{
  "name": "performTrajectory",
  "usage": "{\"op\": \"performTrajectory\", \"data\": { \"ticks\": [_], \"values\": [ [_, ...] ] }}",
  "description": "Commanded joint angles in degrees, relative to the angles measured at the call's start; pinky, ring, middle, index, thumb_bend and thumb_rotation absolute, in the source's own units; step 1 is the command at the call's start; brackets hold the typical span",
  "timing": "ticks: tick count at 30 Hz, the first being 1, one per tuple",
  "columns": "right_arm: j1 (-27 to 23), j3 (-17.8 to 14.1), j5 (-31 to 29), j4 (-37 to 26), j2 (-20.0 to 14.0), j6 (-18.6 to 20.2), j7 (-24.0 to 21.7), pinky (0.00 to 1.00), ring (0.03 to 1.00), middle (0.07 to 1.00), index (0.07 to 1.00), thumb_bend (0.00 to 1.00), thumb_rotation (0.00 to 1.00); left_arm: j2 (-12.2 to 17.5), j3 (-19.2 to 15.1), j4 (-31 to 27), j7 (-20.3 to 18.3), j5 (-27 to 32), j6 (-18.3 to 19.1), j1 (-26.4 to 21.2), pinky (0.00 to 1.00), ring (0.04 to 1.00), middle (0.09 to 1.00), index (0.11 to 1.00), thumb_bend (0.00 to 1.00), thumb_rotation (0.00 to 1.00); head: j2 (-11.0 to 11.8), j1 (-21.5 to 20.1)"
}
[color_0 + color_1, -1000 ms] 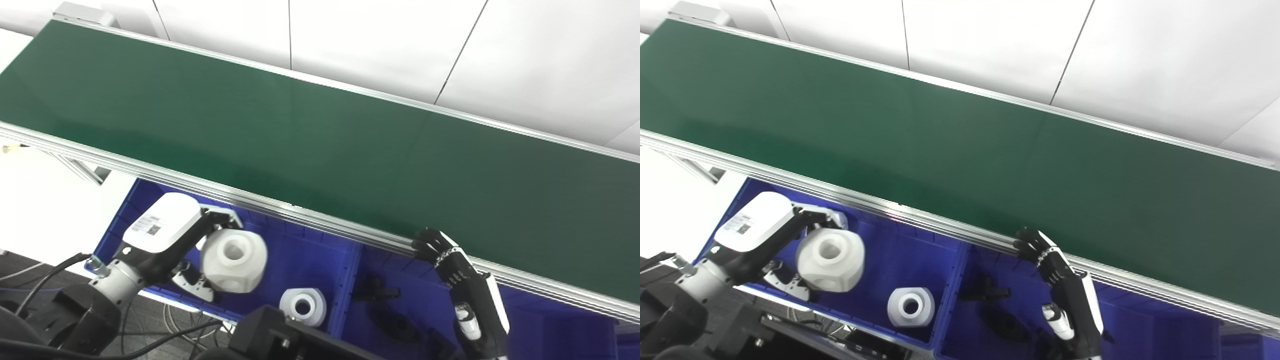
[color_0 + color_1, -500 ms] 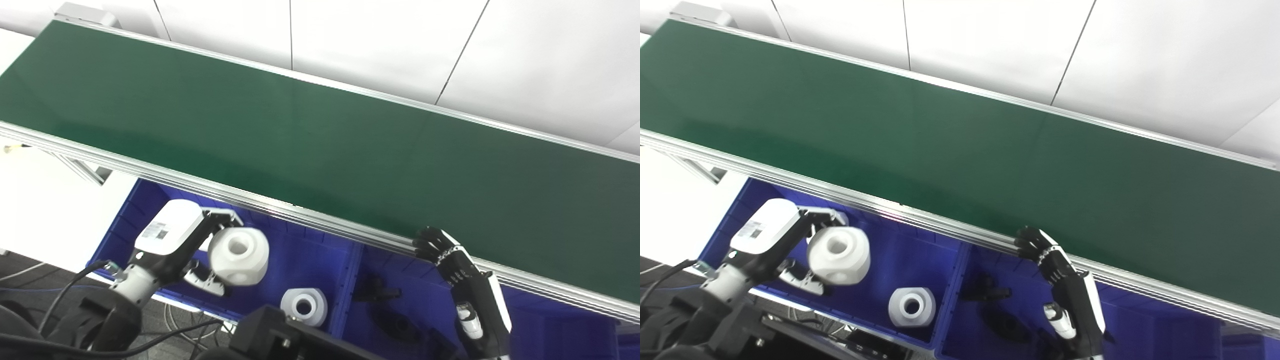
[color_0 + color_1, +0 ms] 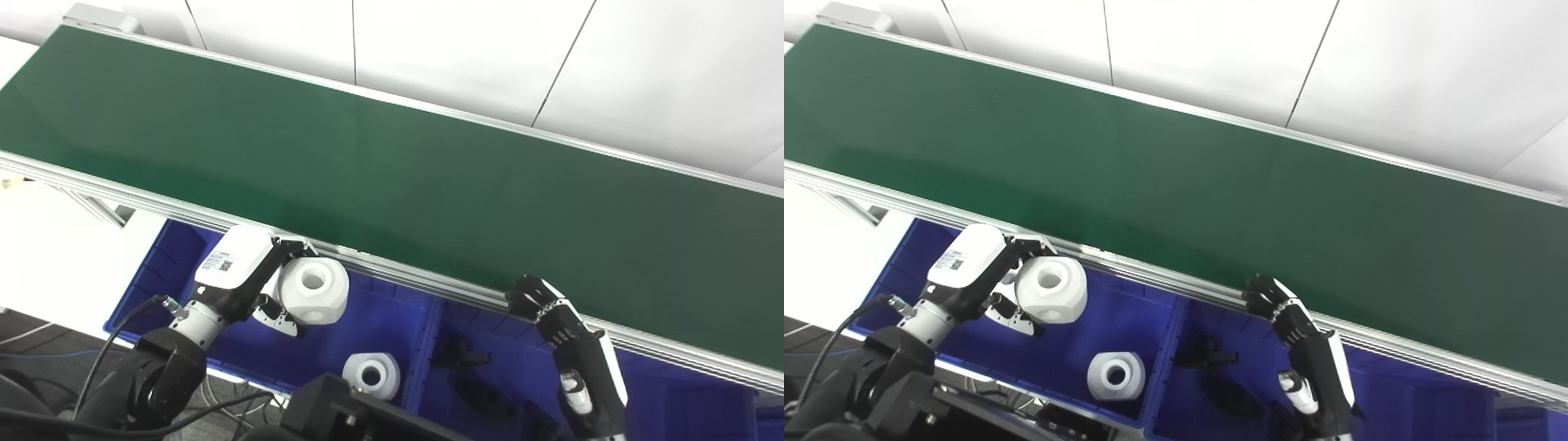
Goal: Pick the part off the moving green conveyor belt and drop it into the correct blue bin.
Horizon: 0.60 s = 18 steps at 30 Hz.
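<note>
My left hand (image 3: 257,278) is shut on a white faceted part with a round hole (image 3: 313,298) and holds it above the left blue bin (image 3: 392,312), just below the belt's near rail. A second white part (image 3: 371,375) lies in that bin. My right hand (image 3: 545,309) is black, its fingers curled, empty, beside the rail over the right blue bin (image 3: 667,392). The green conveyor belt (image 3: 392,165) carries no part in view.
Dark parts (image 3: 459,358) lie in the right bin. The belt's aluminium near rail (image 3: 398,275) runs just above both hands. A black robot body part (image 3: 343,410) fills the bottom centre. Cables (image 3: 122,324) trail at the bottom left.
My left hand has carried the white part up and to the right, closer to the belt's rail. My right hand has stayed in place.
</note>
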<state>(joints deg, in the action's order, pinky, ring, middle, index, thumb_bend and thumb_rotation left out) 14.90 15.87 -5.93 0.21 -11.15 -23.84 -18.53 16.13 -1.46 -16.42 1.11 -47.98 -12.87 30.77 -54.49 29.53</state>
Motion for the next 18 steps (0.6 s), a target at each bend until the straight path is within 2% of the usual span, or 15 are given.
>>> {"op": "performTrajectory", "data": {
  "ticks": [1,7,13,18],
  "values": [
    [0.12,-0.22,-0.36,-2.22,0.32,-0.35,-0.29,0.75,0.787,0.824,0.836,0.91,0.88,1.94,-0.23,-0.83,1.63,1.12,-1.57,-0.14,0.40,0.476,0.484,0.499,0.52,0.00,0.05,-0.07],
    [-0.06,-0.16,-0.20,-1.89,0.22,-1.01,-0.51,0.75,0.788,0.828,0.838,0.90,0.89,5.17,0.49,-1.60,-0.36,3.82,-2.60,-0.11,0.41,0.477,0.482,0.502,0.52,0.00,-0.01,-0.14],
    [0.01,-0.15,-0.07,-1.99,0.23,-0.61,-0.45,0.75,0.789,0.828,0.838,0.91,0.89,9.55,0.68,-4.02,-5.82,7.34,-1.68,0.15,0.42,0.487,0.484,0.501,0.52,0.00,-0.12,-0.16],
    [0.02,-0.15,-0.36,-2.00,0.25,-0.46,-0.52,0.75,0.791,0.828,0.839,0.91,0.89,10.84,0.20,-4.13,-5.93,8.41,-2.57,0.10,0.42,0.481,0.482,0.501,0.52,0.00,-0.22,-0.12]
  ]
}}
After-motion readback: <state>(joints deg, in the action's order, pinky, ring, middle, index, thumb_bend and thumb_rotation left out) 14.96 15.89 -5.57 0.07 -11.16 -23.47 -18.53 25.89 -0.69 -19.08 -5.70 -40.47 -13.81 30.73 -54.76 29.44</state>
